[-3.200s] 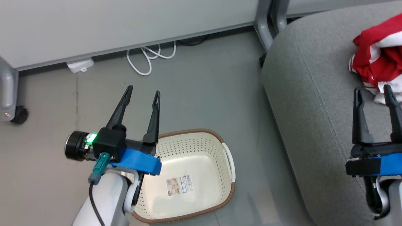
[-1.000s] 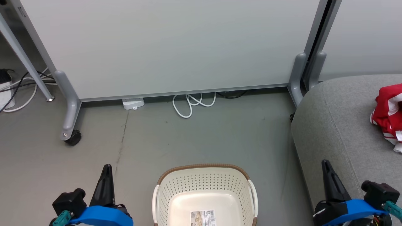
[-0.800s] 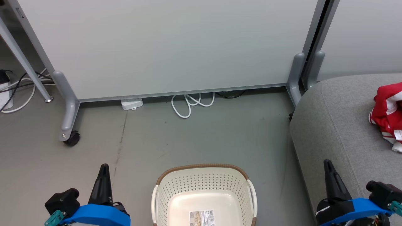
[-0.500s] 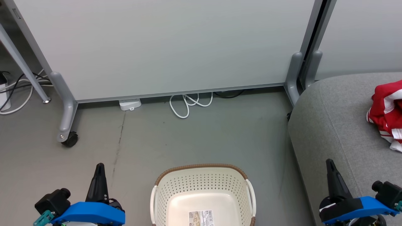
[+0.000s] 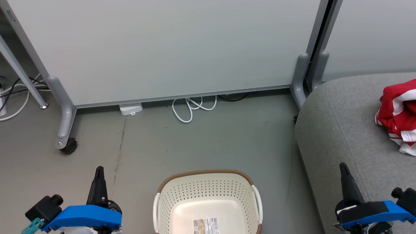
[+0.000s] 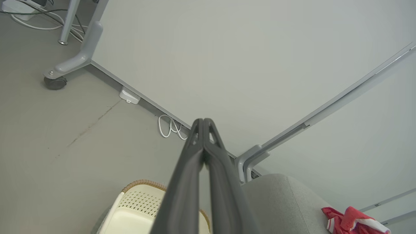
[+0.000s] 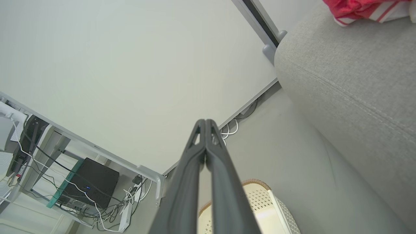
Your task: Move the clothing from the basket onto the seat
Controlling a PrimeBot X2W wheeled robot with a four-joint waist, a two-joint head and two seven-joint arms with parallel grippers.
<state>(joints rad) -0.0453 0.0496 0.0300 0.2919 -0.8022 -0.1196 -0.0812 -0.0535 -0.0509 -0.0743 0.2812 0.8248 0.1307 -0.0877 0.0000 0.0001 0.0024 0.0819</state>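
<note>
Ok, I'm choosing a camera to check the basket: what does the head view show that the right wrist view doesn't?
Head view's extras: the paper label on the floor of the cream perforated plastic basket, and the shut left gripper. Right wrist view's extras: a black box among loose cables. Shared: the basket, the light grey fabric seat, the red-and-white striped clothing on it, the looped white cable.

Left gripper (image 5: 98, 169) and right gripper (image 5: 343, 166): dark tapered fingers (image 5: 98, 190), blue bands (image 5: 84, 217), black mounts (image 5: 44, 208)
</note>
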